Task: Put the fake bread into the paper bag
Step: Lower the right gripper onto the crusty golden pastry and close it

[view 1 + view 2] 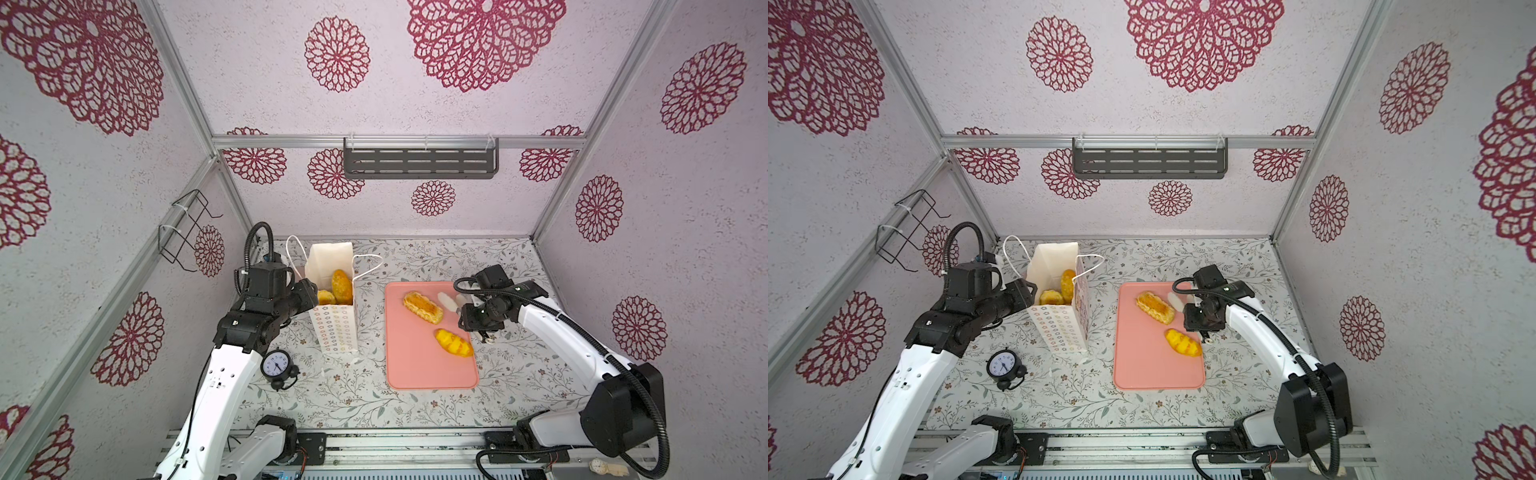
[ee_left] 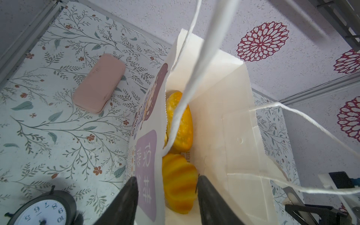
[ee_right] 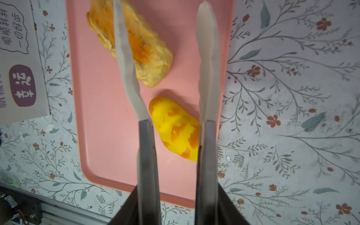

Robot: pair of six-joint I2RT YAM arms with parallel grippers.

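The white paper bag (image 1: 336, 332) (image 1: 1059, 328) stands upright at the left with its mouth open. Inside it lie a speckled loaf (image 1: 342, 286) (image 2: 181, 124) and a ridged roll (image 2: 179, 187). My left gripper (image 1: 309, 293) (image 2: 168, 187) is open at the bag's rim, one finger outside the printed left wall and one inside. Two fake breads lie on the pink tray (image 1: 415, 370): a flaky long pastry (image 1: 423, 307) (image 3: 136, 44) and a yellow-orange roll (image 1: 454, 343) (image 3: 175, 128). My right gripper (image 1: 467, 307) (image 3: 177, 194) holds tongs (image 3: 206, 58), whose white tips stand apart above the tray with nothing between them.
A black alarm clock (image 1: 276, 365) (image 2: 44, 212) stands on the floral tabletop in front of the bag, beside my left arm. The bag's cord handles (image 2: 204, 58) hang loose across the left wrist view. A dark shelf (image 1: 419, 160) hangs on the back wall.
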